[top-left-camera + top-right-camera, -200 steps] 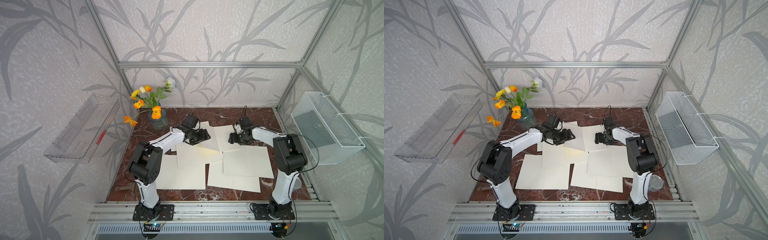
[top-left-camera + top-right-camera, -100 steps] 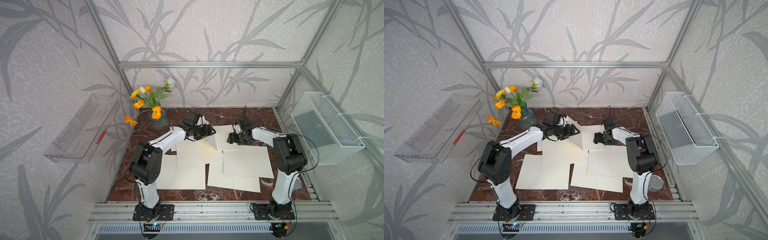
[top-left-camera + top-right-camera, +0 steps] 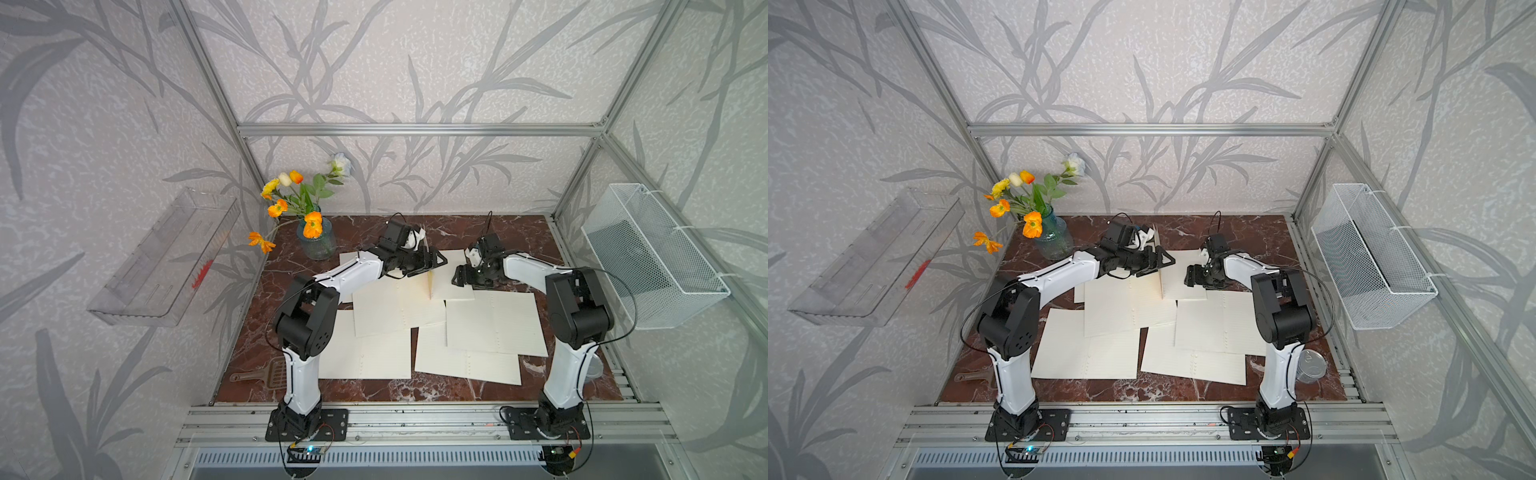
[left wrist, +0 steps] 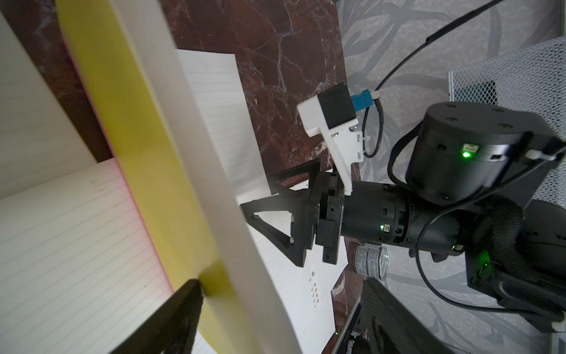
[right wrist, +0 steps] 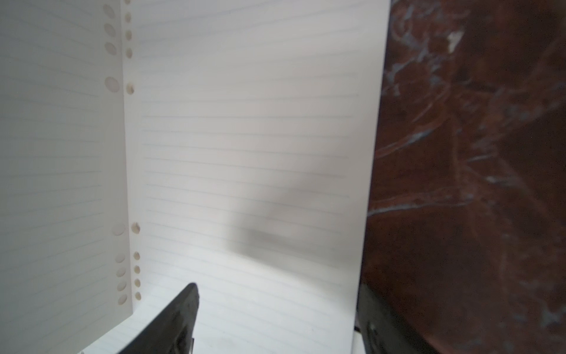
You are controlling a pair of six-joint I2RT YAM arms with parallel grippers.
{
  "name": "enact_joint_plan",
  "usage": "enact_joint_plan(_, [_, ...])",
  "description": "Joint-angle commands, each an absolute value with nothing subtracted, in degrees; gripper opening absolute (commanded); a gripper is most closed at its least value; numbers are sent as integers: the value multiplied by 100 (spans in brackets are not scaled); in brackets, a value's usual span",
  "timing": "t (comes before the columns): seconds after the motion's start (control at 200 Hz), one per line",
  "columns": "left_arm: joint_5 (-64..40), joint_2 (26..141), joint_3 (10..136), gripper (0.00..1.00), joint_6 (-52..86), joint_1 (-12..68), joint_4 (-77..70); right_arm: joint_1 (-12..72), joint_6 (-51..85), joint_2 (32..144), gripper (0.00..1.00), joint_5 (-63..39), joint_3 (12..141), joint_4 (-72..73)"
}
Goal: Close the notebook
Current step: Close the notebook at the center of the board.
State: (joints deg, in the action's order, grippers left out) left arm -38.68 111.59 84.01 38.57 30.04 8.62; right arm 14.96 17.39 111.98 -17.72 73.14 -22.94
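Note:
The notebook [image 3: 457,286] lies open at the back middle of the marble table. Its left half [image 3: 429,276] stands upright, seen edge-on in both top views [image 3: 1159,274]. In the left wrist view this half shows a yellow outer cover [image 4: 147,171] and a white page block [image 4: 220,196]. My left gripper [image 4: 281,285] is open around it, with one finger [image 4: 177,312] touching the yellow side. My right gripper [image 5: 277,288] is open and low over the flat lined right page [image 5: 245,138], straddling its outer edge. The two grippers [image 3: 436,262] [image 3: 459,279] face each other.
Several loose lined sheets [image 3: 494,324] cover the table's middle and front. A glass vase of flowers [image 3: 316,243] stands back left. A can [image 3: 1311,365] stands front right and a brown scoop [image 3: 262,374] lies front left. A wire basket [image 3: 652,253] and a clear shelf [image 3: 166,257] hang on the side walls.
My left gripper has swung up and to the right, raising the notebook's left half from nearly flat to upright. The right arm has stayed in place.

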Motion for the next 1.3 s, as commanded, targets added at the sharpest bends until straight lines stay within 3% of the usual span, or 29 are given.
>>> enact_joint_plan(0.0, [-4172, 11355, 8715, 83, 3771, 3094, 624, 1488, 1747, 11162, 81, -1861, 7538, -2499])
enact_joint_plan(0.435, [-3912, 11627, 9212, 83, 3543, 3238, 987, 782, 1751, 10533, 82, -1282, 7690, -3143])
enact_joint_plan(0.6, [-3036, 11767, 9634, 74, 3253, 3234, 2278, 787, 1758, 10490, 81, -1293, 7713, -3180])
enact_joint_plan(0.71, [-2545, 11970, 9946, 67, 3173, 3237, 3145, 804, 1732, 10554, 75, -1427, 7683, -3129])
enact_joint_plan(0.94, [-2013, 12173, 9979, 53, 3218, 3256, 3916, 886, 1688, 10696, 50, -1649, 7585, -2979])
enact_joint_plan(1.164, [-2004, 12303, 9993, 51, 3247, 3294, 4012, 1039, 1618, 10799, 49, -1705, 7614, -2936])
enact_joint_plan(1.294, [-2082, 12422, 10004, 50, 3268, 3291, 4003, 1131, 1612, 10922, 41, -1722, 7621, -2928])
